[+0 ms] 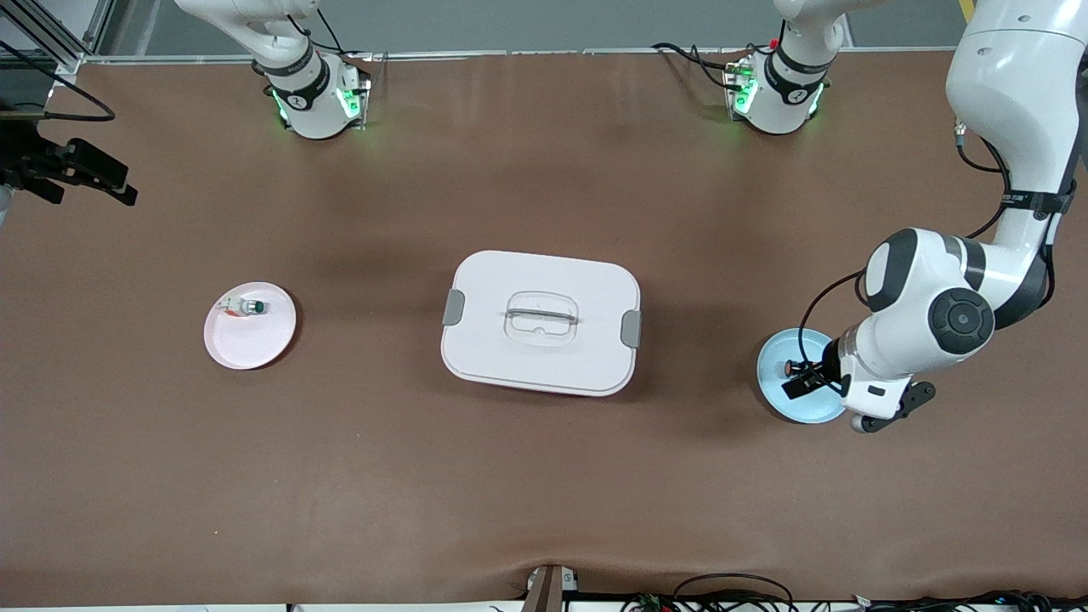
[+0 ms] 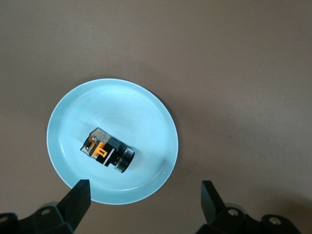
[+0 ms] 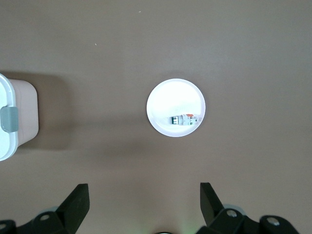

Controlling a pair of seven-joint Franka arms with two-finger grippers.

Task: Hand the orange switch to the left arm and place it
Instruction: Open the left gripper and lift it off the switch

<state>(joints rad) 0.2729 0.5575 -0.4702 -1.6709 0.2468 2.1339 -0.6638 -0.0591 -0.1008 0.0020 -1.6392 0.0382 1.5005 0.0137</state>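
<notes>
Approach step: left gripper (image 2: 143, 200), fingers spread wide and empty, hangs over orange switch (image 2: 107, 151) lying on blue plate (image 2: 161, 117) (3 o'clock of box (image 1: 541, 321)); descent next, right gripper (image 3: 141, 202) open, waiting.

glossy blue plate (image 2: 146, 107), seemingly plastic box (image 1: 541, 323), matt table (image 1: 544, 476)

Front view: high, across the table, faces both arm bases, covers the whole worktop.
Left wrist view: looks straight down, close over the blue plate (image 2: 63, 124) near the left arm's end.
Right wrist view: straight down, higher up, over the pink plate (image 3: 163, 100); box (image 3: 12, 122) edge shared with front view.
</notes>
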